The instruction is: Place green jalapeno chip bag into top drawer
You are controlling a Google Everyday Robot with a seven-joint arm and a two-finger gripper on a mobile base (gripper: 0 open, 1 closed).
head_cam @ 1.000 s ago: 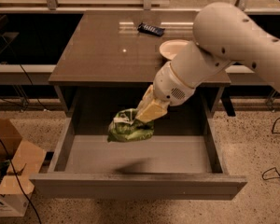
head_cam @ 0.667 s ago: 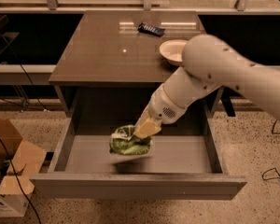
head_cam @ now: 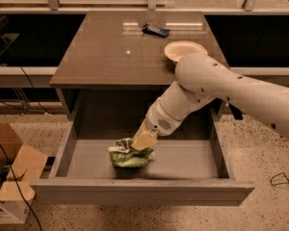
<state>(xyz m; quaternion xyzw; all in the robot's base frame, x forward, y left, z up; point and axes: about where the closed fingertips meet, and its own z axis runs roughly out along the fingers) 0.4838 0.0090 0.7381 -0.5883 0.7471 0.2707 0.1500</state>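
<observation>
The top drawer (head_cam: 139,192) is pulled wide open below the brown-topped cabinet (head_cam: 111,57). The green jalapeno chip bag (head_cam: 126,157), crumpled green foil with a white patch, lies on the drawer floor left of centre. My gripper (head_cam: 143,142) reaches down into the drawer from the right on a white arm and sits on the bag's top right edge, its tan fingers (head_cam: 145,139) opening to release the foil.
A white bowl (head_cam: 183,50) and a small dark blue packet (head_cam: 155,30) lie on the cabinet top. A cardboard box (head_cam: 9,177) stands on the floor at the left. A cable (head_cam: 282,179) lies on the floor at the right.
My gripper has moved down and left into the drawer with the bag. The bag has gone from hanging above the drawer floor to resting on it.
</observation>
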